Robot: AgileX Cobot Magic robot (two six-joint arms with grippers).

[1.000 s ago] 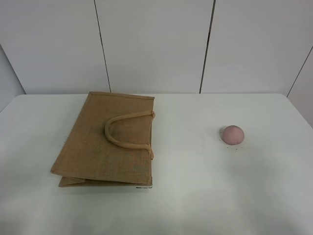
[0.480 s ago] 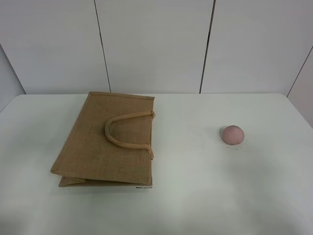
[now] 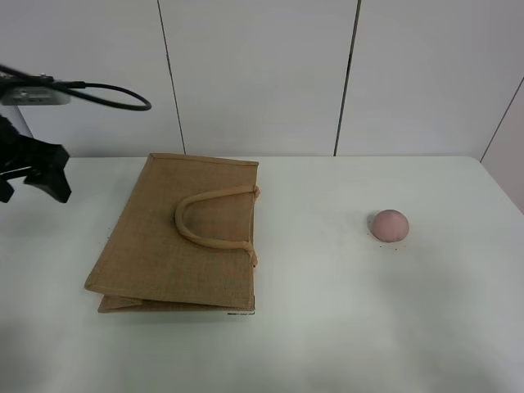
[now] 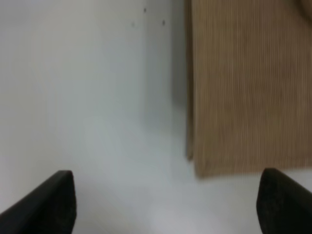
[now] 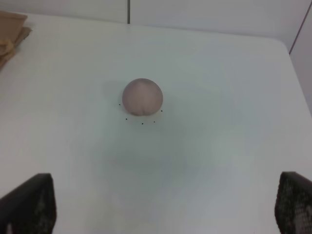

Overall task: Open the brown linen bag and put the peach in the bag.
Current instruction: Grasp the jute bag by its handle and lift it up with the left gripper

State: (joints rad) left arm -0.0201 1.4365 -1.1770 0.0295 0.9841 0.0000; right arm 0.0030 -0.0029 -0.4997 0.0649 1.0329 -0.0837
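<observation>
Right wrist view covers the nearest ground. The right gripper (image 5: 161,207) hangs over the bare white table (image 5: 161,165) with its jaws spread wide and nothing between them. The peach (image 5: 142,96) sits on the table ahead of it, untouched.

In the exterior high view the peach rests alone on the right, well apart from the brown linen bag (image 3: 164,246), which lies flat on its side left of centre. Folded layers are stacked at the bag's near end, and one loop handle (image 3: 178,219) lies on its upper face. No opening shows, so the bag reads as closed.

Farther left, at the edge of the view, the left gripper (image 3: 34,187) hovers above the table beside the bag, apart from it. Its jaws are also wide open and hold nothing, and its wrist view shows only a corner of the bag.

As I judge it, the task has barely begun. The bag has yet to be gripped and opened, and the peach has yet to be picked up, carried across and dropped in.
</observation>
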